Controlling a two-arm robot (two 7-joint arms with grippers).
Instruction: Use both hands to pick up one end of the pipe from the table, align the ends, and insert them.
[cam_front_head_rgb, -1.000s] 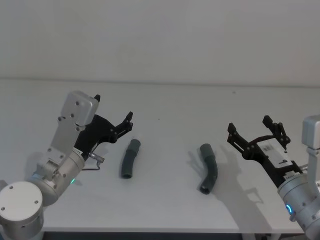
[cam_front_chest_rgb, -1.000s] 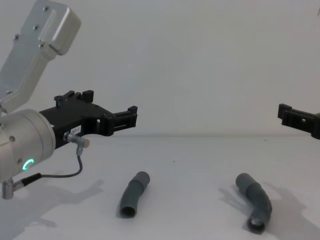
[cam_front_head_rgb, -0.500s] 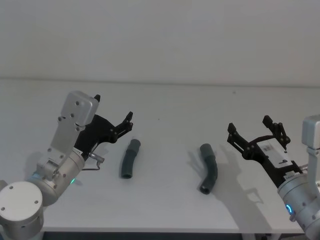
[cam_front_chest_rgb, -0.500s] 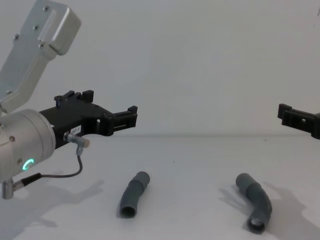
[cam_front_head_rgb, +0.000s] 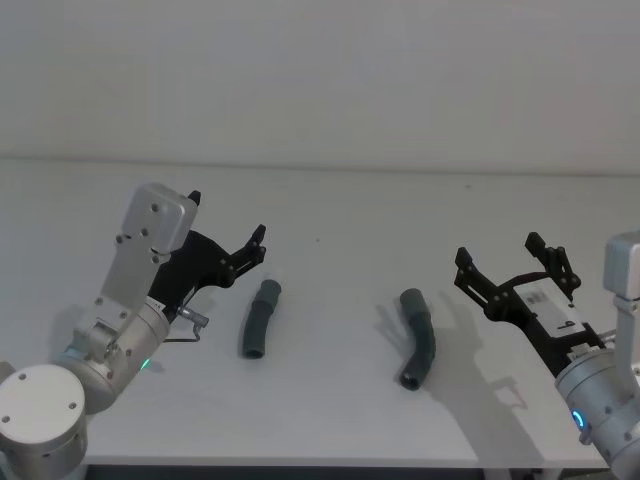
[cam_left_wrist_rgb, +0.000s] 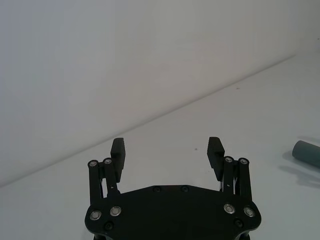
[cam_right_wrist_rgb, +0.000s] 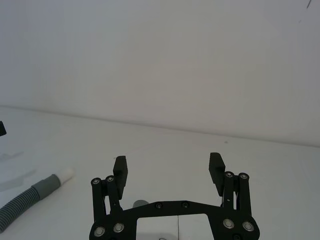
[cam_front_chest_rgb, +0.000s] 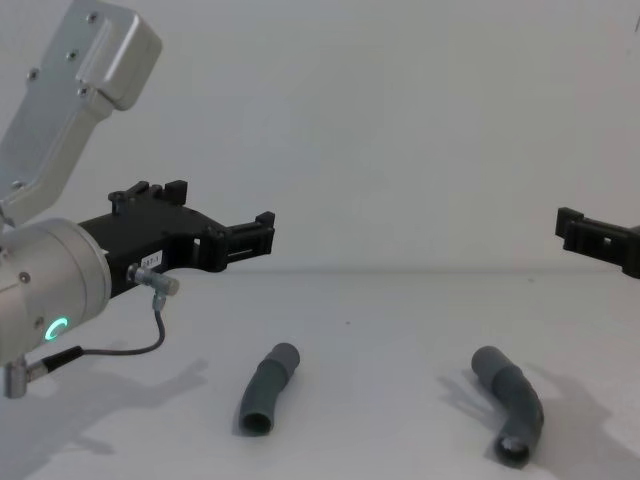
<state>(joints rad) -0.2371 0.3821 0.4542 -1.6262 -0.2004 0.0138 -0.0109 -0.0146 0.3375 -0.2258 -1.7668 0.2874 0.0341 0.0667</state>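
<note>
Two dark grey bent pipe pieces lie apart on the white table (cam_front_head_rgb: 330, 210). The left piece (cam_front_head_rgb: 259, 318) (cam_front_chest_rgb: 267, 388) lies just right of my left gripper (cam_front_head_rgb: 228, 214) (cam_front_chest_rgb: 262, 232), which hovers open and empty above the table. The right piece (cam_front_head_rgb: 417, 337) (cam_front_chest_rgb: 513, 402) lies left of my right gripper (cam_front_head_rgb: 497, 248), also open, empty and raised. In the left wrist view, open fingers (cam_left_wrist_rgb: 118, 147) frame bare table, with a pipe cuff (cam_left_wrist_rgb: 306, 152) at the edge. The right wrist view shows the open gripper (cam_right_wrist_rgb: 168, 162) and a ribbed piece with a white tip (cam_right_wrist_rgb: 65, 175).
A plain white wall (cam_front_head_rgb: 320, 70) rises behind the table. The table's front edge (cam_front_head_rgb: 300, 462) runs along the bottom of the head view. A thin grey cable (cam_front_chest_rgb: 130, 345) loops under the left wrist.
</note>
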